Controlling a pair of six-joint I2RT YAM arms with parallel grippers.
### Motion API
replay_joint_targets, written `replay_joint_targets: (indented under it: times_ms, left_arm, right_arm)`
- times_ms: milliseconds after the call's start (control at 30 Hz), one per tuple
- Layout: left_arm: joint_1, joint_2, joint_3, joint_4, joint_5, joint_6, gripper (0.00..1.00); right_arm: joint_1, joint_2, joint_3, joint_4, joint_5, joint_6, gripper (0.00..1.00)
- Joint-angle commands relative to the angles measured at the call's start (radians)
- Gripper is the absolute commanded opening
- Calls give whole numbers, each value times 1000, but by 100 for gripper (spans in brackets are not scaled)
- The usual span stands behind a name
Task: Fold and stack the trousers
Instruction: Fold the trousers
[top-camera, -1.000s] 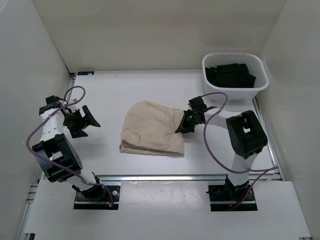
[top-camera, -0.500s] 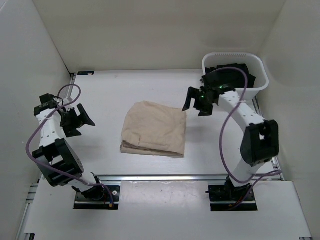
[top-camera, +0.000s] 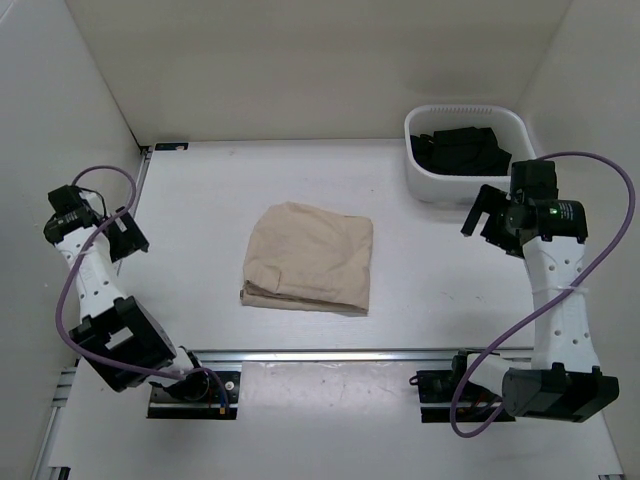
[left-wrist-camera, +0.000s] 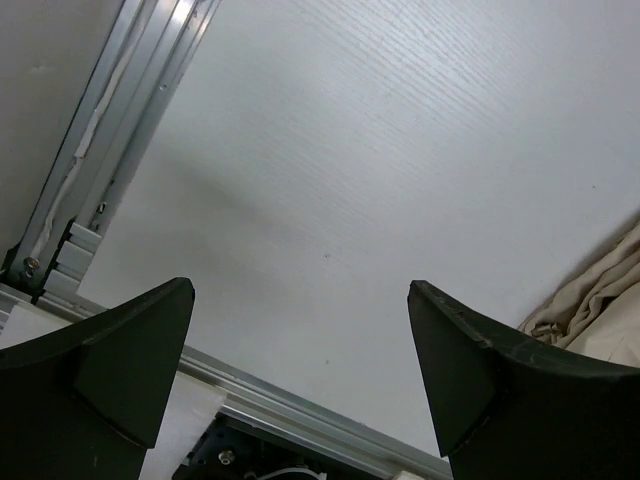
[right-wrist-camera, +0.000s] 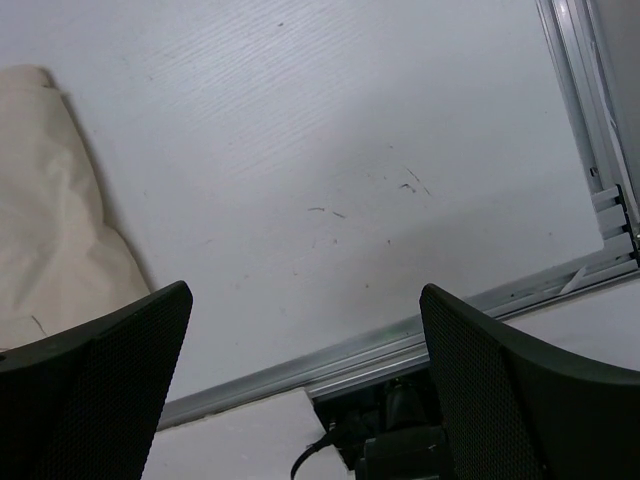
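Folded trousers (top-camera: 308, 258) at the middle of the surface (top-camera: 200, 180), both hands off them.
Left hand (top-camera: 124, 234) is far left and right hand (top-camera: 483, 214) far right, beside the basket (top-camera: 432, 186) of black garments (top-camera: 462, 150). Both are spread wide and hold nothing. The bundle lies between them, well apart from each, neither clearly nearer. It is near-square with no clear long axis, layered edges toward the near side. Any next reach likely goes inward.
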Motion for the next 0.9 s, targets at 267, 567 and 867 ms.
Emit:
replay_joint_targets:
  times_ms: [267,567,867]
  left_arm:
    - [8,-97,11,39,15,4,100]
    - [8,-106,2,39,4,4,100]
    - [8,-106,-7,39,4,4,100]
  right_arm:
    - [5,-25,-27,-21,-2,-53,99]
    - [5,-36,-36,-12,9,-62,99]
    - [5,-45,-45,-12,9,-62,99]
